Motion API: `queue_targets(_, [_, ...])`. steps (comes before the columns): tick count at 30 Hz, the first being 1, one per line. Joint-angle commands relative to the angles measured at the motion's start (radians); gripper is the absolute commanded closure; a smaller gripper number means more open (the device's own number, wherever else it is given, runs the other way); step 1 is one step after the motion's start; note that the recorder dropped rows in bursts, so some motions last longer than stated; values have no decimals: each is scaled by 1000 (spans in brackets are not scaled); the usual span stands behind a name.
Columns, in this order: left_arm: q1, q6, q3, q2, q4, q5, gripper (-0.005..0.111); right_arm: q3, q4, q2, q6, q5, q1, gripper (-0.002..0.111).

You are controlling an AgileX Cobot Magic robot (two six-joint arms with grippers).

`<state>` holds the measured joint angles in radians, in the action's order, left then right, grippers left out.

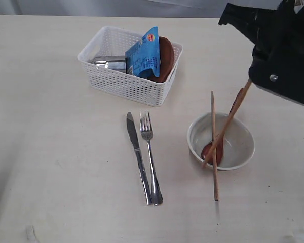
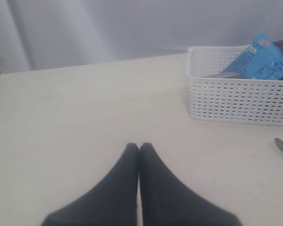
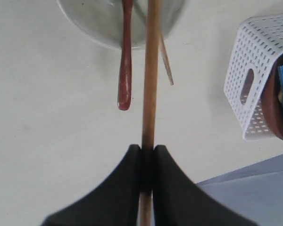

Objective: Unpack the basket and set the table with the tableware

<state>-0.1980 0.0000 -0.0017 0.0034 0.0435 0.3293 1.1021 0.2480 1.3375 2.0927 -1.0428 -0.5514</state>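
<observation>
Right gripper (image 3: 147,149) clamps a chopstick (image 3: 151,70) over the cream bowl (image 1: 243,146); left gripper (image 2: 139,147) sits closed, empty. Next, I reckon: lay it beside the other chopstick (image 1: 215,177).

Pale grey backdrop (image 2: 108,28), faint vertical folds across it, soft, even, diffuse light

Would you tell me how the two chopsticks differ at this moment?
The held chopstick is clamped between the right fingers, while the free chopstick is untouched. The held chopstick slants down above the bowl; the free chopstick lies across the bowl, its near end out over the table. Both are slim, brown wooden sticks, but only the free one meets the bowl.
</observation>
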Motion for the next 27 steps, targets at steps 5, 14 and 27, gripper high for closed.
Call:
queue_targets(5, [2, 0, 2, -3, 5, -3, 107, -3, 110, 76, 30, -102, 0, 109])
queue_targets(14, [2, 0, 2, -3, 5, -3, 107, 16, 123, 190, 30, -172, 0, 109])
queue_targets(27, [2, 0, 2, -3, 5, -3, 107, 61, 237, 308, 30, -161, -62, 109])
